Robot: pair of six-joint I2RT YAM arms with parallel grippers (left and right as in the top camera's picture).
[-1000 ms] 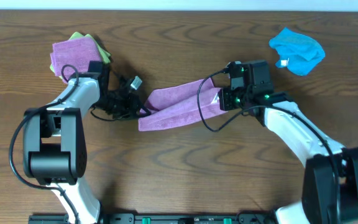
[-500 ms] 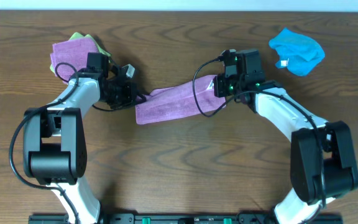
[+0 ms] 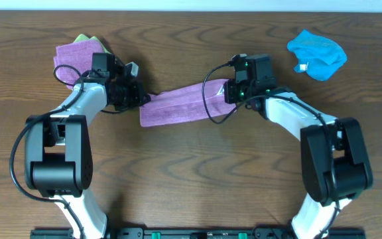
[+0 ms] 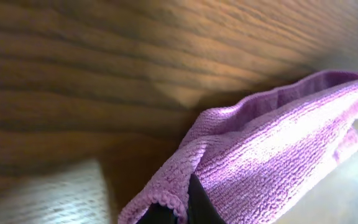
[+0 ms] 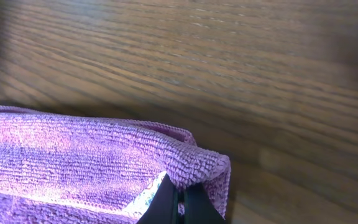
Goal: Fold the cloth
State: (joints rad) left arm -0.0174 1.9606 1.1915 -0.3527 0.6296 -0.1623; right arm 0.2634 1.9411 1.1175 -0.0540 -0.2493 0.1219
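I note the table [image 3: 191, 182]. Above it the cloth [image 3: 181, 106] stretches as a folded band between both pincers. The left gripper [image 3: 142, 101] is clamped on its left end and the right gripper [image 3: 229, 93] on its right corner.

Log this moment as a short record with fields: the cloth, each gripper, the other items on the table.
cloth: the cloth, lilac, drawn into a long band between the two grippers
left gripper: left gripper shut on the band's left end
right gripper: right gripper shut on the band's right end
other items: blue cloth, crumpled, far right; folded purple cloth, far left, lying on a yellow-green cloth
surface: wooden table
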